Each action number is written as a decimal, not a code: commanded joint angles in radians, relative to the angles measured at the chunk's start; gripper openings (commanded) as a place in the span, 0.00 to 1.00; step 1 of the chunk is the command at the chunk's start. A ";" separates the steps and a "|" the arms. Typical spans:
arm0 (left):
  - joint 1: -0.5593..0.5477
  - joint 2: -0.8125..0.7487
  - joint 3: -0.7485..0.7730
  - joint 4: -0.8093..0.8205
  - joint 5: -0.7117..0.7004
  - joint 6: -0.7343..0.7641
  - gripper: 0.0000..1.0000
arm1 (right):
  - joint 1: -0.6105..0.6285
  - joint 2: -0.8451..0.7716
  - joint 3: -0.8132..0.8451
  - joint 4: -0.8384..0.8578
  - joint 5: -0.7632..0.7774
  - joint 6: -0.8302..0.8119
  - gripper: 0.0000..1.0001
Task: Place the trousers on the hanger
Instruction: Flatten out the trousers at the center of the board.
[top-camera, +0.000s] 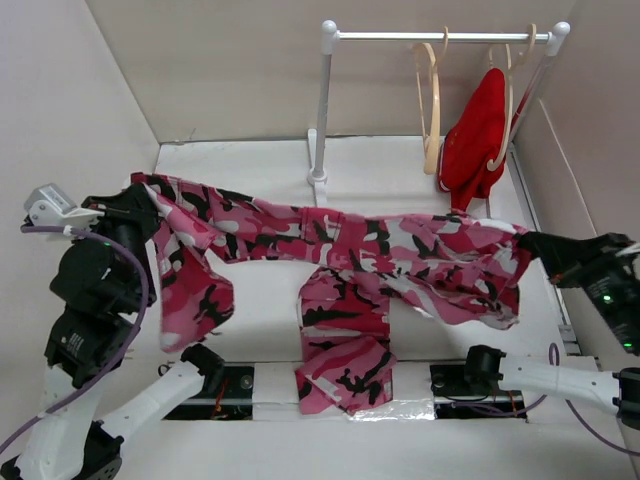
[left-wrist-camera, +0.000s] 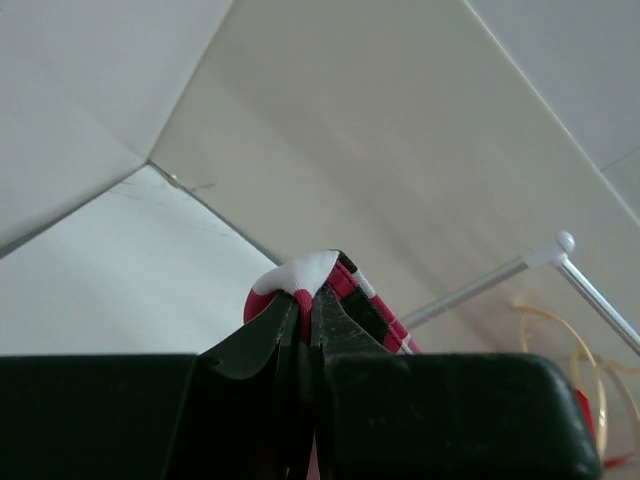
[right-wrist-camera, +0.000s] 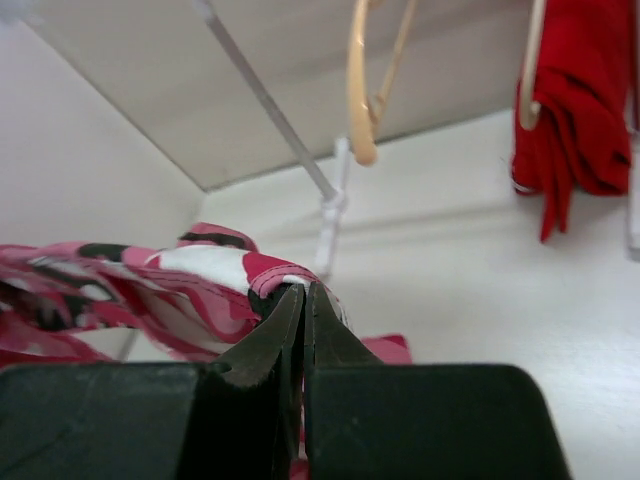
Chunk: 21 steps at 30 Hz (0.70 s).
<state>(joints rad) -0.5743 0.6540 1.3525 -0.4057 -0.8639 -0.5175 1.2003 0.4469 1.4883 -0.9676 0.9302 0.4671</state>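
Camo trousers (top-camera: 380, 250) pinched by L fingers (left-wrist-camera: 255, 345), R fingers (right-wrist-camera: 255, 345), seemingly taut

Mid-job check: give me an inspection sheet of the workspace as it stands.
Surface: white table, rack standing at its far side.
Job's things: trousers stretched between both grippers, legs drooping; hanger empty on the rack.
Clutter: red garment on a second hanger.
Grippers: left gripper and right gripper each shut on the trousers.
Cables: purple cable looping along the left arm, another by the right arm.
Surroundings: pale walls on three sides.
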 joint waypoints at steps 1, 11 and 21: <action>0.005 0.042 -0.103 0.057 -0.101 0.060 0.00 | 0.033 0.037 -0.112 -0.176 0.197 0.214 0.00; 0.114 0.337 -0.273 0.185 -0.026 -0.073 0.00 | 0.099 0.028 -0.295 -0.184 0.386 0.422 0.00; 0.398 0.801 -0.051 0.197 0.252 -0.013 0.00 | 0.099 0.239 -0.364 -0.259 0.521 0.616 0.00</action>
<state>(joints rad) -0.1802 1.4071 1.1694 -0.2504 -0.6201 -0.5682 1.2961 0.6910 1.1599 -1.2659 1.3159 1.0153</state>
